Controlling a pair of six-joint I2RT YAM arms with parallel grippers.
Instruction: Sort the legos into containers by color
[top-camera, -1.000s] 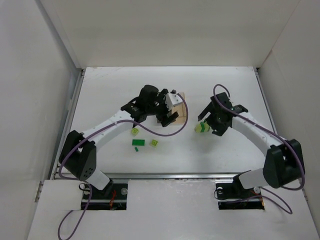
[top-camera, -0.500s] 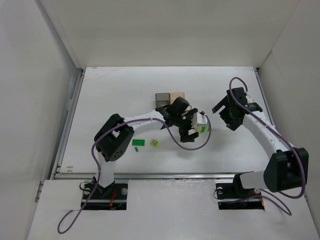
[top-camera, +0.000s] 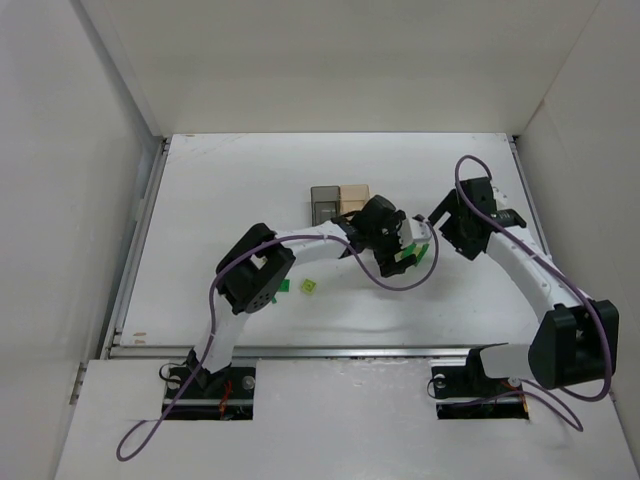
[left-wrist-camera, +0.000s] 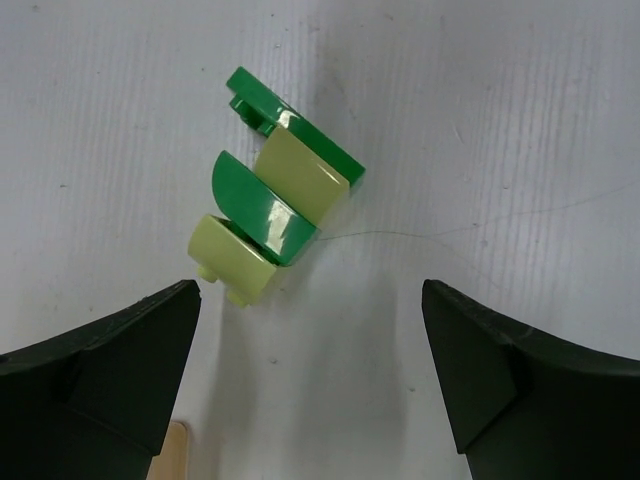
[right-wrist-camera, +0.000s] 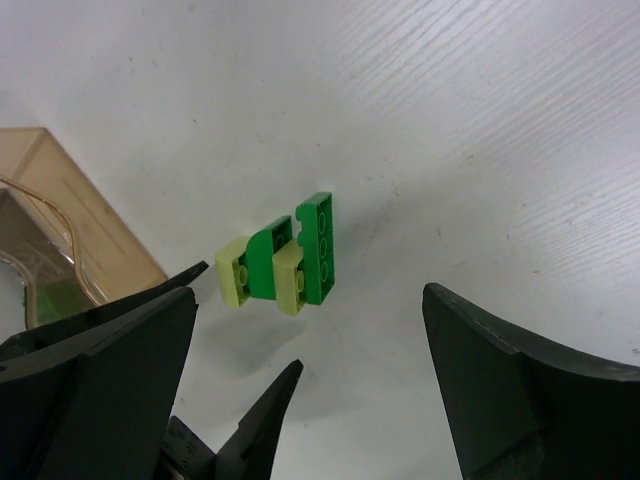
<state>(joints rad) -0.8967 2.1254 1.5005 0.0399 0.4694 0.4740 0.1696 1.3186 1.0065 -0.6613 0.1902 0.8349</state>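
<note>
Bright, even overhead light washes the white worktop (top-camera: 230, 180), leaving only faint shadows. Wrist views are sharp; the legos (left-wrist-camera: 262, 215) carry small glare patches.

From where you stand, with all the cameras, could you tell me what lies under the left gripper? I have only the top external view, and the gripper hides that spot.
Observer: The left wrist view shows a clump of legos, two dark green and two lime pieces that look joined together, lying on the table.
Operator: Thank you. Is the left gripper touching it?
Observer: No. The left gripper is open, and the clump lies just ahead of its jaws, touching neither.
Operator: And the right gripper?
Observer: The right gripper is open as well and holds nothing.
</note>
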